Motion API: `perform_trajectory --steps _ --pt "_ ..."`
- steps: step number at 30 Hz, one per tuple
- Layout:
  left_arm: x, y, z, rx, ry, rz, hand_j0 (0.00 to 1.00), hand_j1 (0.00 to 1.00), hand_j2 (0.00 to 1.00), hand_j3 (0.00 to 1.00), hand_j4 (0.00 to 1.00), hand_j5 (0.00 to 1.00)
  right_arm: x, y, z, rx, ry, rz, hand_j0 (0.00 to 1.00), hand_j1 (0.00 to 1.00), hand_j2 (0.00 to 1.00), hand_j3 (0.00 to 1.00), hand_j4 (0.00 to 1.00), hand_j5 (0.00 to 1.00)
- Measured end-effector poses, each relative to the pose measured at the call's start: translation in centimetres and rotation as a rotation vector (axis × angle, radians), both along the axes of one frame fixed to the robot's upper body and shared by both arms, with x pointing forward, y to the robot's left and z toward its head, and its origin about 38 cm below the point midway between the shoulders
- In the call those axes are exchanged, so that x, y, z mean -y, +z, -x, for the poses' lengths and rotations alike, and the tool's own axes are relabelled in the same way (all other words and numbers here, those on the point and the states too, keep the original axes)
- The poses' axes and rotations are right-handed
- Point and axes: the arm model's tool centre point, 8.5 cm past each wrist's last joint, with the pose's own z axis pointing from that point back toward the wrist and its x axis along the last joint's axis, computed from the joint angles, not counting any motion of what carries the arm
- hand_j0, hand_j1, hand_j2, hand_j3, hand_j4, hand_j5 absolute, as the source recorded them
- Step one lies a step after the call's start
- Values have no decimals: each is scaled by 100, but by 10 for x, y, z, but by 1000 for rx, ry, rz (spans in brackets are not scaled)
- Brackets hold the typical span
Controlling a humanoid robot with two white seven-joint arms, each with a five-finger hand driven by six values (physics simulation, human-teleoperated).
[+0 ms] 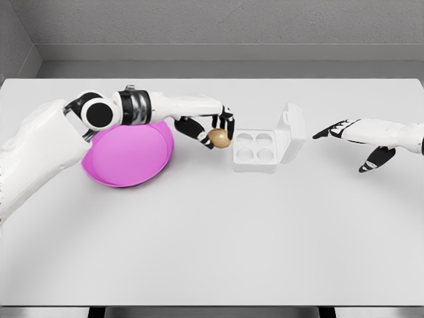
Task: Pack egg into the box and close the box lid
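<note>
A white table (pixel 212 252) is seen carrying a pink plate (pixel 129 159) at the left and, near the middle, a white box (pixel 255 151) with four empty cups and its lid (pixel 291 131) raised at the right. A brown egg (pixel 219 138) is gripped in the left hand (pixel 209 129), just left of the box. The right hand (pixel 354 139) is held apart, fingers spread, empty.

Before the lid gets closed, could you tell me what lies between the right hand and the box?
Only bare table separates the right hand from the box, per the head view.
</note>
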Motion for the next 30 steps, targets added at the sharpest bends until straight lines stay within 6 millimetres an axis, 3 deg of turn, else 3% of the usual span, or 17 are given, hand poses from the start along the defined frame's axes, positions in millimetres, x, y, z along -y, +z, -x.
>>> perform_trajectory --steps 21,30 --pt "30 -1 -8 -34 2 70 45 45 45 45 45 45 2 -2 -1 -4 -10 -1 100 100 100 100 100 100" --pt "48 -5 -11 -65 0 105 45 45 45 45 45 45 32 -11 -9 -36 -110 7 100 100 100 100 100 100"
